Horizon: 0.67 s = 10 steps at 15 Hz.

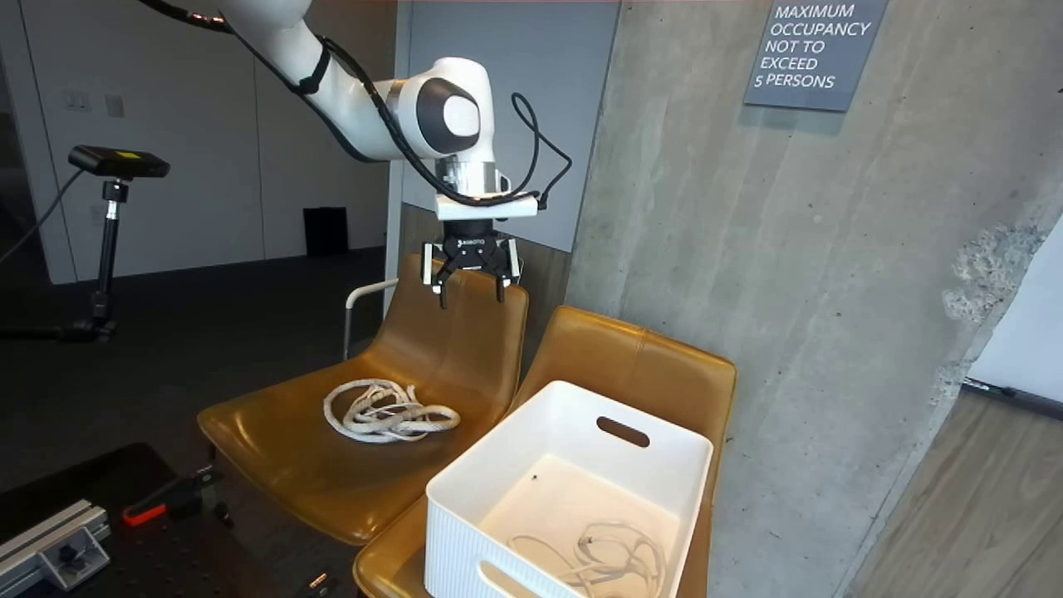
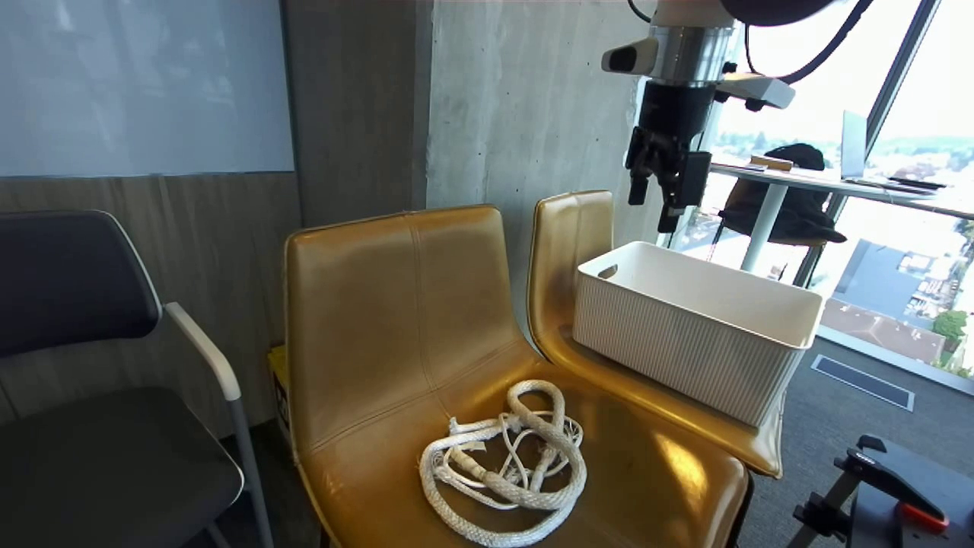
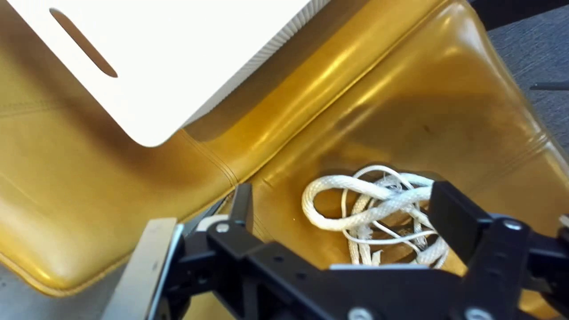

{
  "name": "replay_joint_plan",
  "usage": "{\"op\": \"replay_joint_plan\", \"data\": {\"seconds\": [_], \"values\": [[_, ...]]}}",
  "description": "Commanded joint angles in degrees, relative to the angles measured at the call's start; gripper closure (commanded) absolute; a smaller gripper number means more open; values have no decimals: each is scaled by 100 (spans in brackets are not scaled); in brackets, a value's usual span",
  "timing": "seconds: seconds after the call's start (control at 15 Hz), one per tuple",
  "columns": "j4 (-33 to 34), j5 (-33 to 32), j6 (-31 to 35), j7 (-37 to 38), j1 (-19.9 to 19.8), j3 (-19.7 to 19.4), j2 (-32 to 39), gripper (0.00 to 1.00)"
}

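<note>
My gripper (image 1: 472, 292) is open and empty, pointing down in the air near the chair backs. It also shows in an exterior view (image 2: 654, 205) and in the wrist view (image 3: 344, 209). A tangled bundle of thick white rope and thin cord (image 1: 399, 415) lies on a tan leather chair seat, below and apart from the fingers. The bundle also shows in an exterior view (image 2: 525, 498) and in the wrist view (image 3: 378, 212), partly hidden by a finger. A white ribbed bin (image 2: 685, 342) stands on the neighbouring tan chair (image 1: 648, 349). Thin pale cord (image 1: 598, 566) lies inside the bin.
A concrete wall (image 1: 830, 291) stands behind the chairs. A camera on a stand (image 1: 116, 162) is off to the side. A dark chair with a white armrest (image 2: 68, 457) stands beside the tan chairs. A red-and-black tool (image 1: 166, 498) lies on a dark surface in front.
</note>
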Motion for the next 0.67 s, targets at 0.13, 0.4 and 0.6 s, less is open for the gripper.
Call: {"op": "replay_joint_plan", "data": {"seconds": [0.13,0.4,0.6], "values": [[-535,208,430,-304,-545,-357,-343,0],[-341,148,314,-283,-600,-468,-168,0],[-342,144,313,-272,-562,-466,-132,0]]}}
